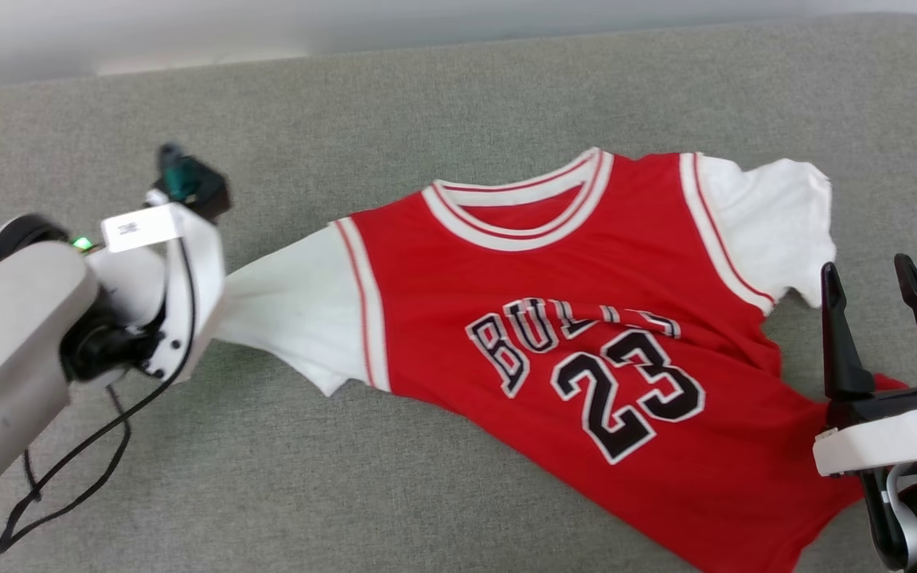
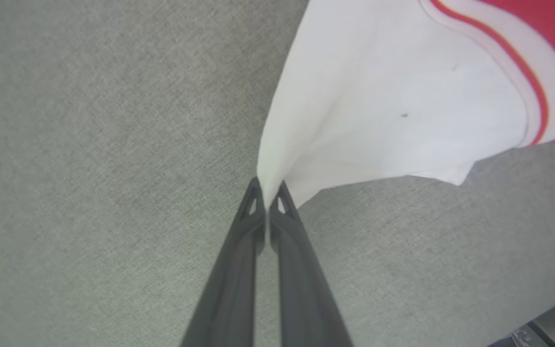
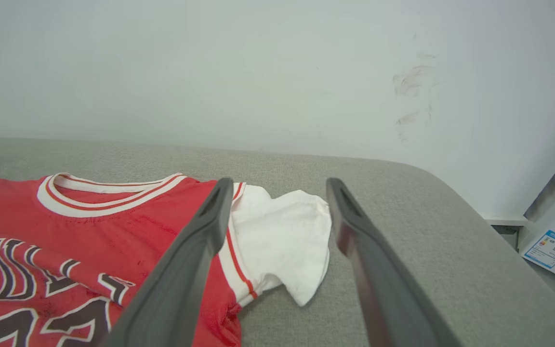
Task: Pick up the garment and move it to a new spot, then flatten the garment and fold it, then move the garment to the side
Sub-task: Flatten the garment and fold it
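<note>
Lying chest-up on the grey cushion [image 1: 427,103], the garment [image 1: 586,350] has its striped collar toward the far edge and its hem running off toward the robot's near right. The red body therefore sits on a slant, and the lettering is rumpled by folds. Its sleeve-to-sleeve line runs roughly left to right across the head view.

The left sleeve [image 1: 291,302] is drawn out to a point. The left gripper [image 2: 268,193] is clamped on the very tip of that white cloth, with both fingers pressed together around it just above the cushion. At the other end, the right sleeve [image 1: 769,223] lies loose and slightly curled.

The right gripper [image 1: 866,269] hovers with its fingers spread apart and nothing between them, above the red side edge just below that sleeve. In its wrist view the white sleeve lies straight ahead, between and beyond the fingertips.

This looks like the flattening step. The relation that probably matters is that the free sleeve lies forward of the right gripper, which is much the nearer arm. A grip there would oppose the left arm's hold along the sleeve line.
</note>
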Robot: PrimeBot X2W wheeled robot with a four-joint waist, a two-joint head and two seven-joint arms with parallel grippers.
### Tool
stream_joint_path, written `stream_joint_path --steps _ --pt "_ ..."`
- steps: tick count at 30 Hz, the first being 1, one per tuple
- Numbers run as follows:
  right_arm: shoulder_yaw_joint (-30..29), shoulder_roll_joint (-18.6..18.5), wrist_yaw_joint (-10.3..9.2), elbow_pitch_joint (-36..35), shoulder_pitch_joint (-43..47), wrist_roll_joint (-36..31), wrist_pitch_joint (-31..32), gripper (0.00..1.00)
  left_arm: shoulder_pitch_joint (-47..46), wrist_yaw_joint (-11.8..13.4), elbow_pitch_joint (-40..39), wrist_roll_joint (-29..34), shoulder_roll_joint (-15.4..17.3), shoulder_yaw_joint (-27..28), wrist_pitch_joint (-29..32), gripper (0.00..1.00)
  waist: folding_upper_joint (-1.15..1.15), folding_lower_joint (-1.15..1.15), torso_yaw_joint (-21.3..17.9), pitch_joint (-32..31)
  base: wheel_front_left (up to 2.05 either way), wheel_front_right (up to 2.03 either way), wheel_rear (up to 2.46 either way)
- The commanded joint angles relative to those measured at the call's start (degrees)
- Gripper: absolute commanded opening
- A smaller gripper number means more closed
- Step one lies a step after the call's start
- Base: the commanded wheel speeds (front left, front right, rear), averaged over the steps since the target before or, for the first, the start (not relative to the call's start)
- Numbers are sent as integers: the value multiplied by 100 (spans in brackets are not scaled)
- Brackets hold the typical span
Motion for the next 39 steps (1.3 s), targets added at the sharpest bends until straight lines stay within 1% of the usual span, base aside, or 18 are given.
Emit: stream_joint_path --steps 1,5,6,7,13,18,22,26,31,38,39 --pt "-1 -29 -2 -23 67 -27 4 100 125 71 73 -43 53 37 -46 0 0 1 4 40 0 0 0" --pt "-8 -32 -2 -66 44 -32 40 100 464 217 318 -252 216 73 -163 0 0 1 -17 130 0 0 0" --pt "-2 -29 -2 -91 25 -36 49 100 652 258 510 -326 157 93 -356 91 0 1 -34 158 0 0 0" --pt "-5 -27 -2 -96 29 -42 58 100 692 262 570 -328 125 102 -429 100 0 1 -32 153 0 0 0" --pt "-39 -35 -2 -152 79 -82 133 100 242 96 594 -301 171 296 -545 100 0 1 20 53 0 0 0" --pt "-24 -13 -2 -226 100 -98 172 100 -134 12 427 -297 317 369 -258 100 0 1 34 6 0 0 0" --pt "10 -20 -2 -302 56 -107 201 100 -282 13 306 -316 372 342 3 100 0 1 1 59 0 0 0" --pt "50 -33 -2 -339 -38 -112 230 100 -168 43 204 -424 273 289 186 100 0 1 -71 176 0 0 0" --pt "99 -38 -2 -335 -142 -110 239 100 -13 79 200 -308 159 148 276 100 0 1 -180 342 0 0 0" --pt "187 -14 -2 -259 -224 -106 210 100 370 -18 556 -25 35 -107 595 100 0 1 -316 496 0 0 0" --pt "189 -22 -3 -244 -221 -106 205 100 449 -49 596 8 31 -141 641 84 0 1 -325 498 0 0 0"
